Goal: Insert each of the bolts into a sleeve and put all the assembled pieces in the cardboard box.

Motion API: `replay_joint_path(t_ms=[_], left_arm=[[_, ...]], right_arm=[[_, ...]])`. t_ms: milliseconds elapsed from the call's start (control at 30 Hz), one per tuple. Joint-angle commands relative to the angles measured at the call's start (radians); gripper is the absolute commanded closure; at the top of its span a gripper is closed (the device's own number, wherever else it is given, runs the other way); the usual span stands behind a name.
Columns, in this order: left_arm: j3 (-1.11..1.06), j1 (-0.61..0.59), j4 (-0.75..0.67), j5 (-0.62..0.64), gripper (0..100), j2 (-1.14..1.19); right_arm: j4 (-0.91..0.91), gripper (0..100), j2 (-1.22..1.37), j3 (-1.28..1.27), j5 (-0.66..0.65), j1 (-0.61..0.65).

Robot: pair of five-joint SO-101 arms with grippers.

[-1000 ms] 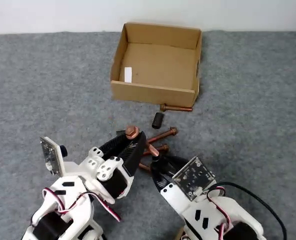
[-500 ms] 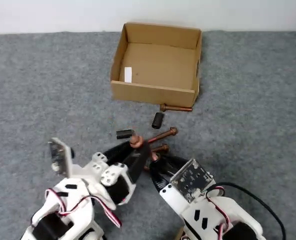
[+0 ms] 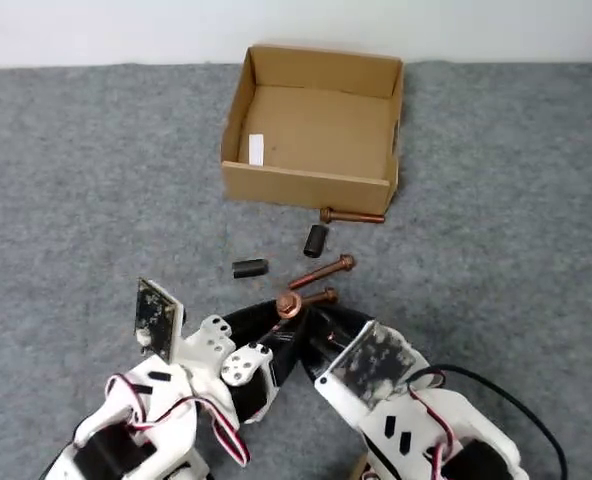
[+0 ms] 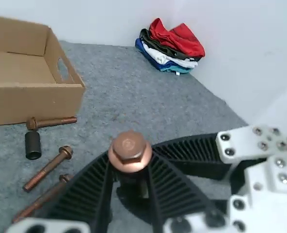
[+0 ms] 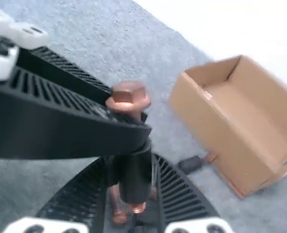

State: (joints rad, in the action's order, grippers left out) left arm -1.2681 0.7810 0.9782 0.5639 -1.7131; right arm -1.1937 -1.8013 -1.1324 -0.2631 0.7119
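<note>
The left hand (image 4: 130, 171) grips the bolt (image 4: 129, 148) and the right hand (image 5: 132, 193) grips the sleeve (image 5: 132, 175) so they can slide together.

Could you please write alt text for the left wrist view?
The left gripper holds a copper bolt upright, head up, over grey carpet. Beyond it lie three loose bolts, a black sleeve and the open box, with a pile of clothes in the corner.
</note>
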Motion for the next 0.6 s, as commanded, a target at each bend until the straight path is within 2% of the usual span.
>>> replay_joint_path(t_ms=[0, 67, 267, 567], left_arm=[[-0.038, 0.021, 0.029, -0.064, 99, 0.015], [-0.050, 0.021, 0.032, -0.080, 97, 0.015], [-0.047, 0.015, 0.084, -0.103, 78, 0.015], [0.071, -0.043, 0.115, -0.117, 78, 0.015]], right_arm=[[0.064, 99.1, -0.002, 0.021, -0.028, -0.005], [0.064, 99.1, -0.002, 0.021, -0.028, -0.005], [0.061, 99.1, -0.002, 0.021, -0.028, -0.005], [0.062, 99.1, -0.004, -0.006, -0.026, -0.005]])
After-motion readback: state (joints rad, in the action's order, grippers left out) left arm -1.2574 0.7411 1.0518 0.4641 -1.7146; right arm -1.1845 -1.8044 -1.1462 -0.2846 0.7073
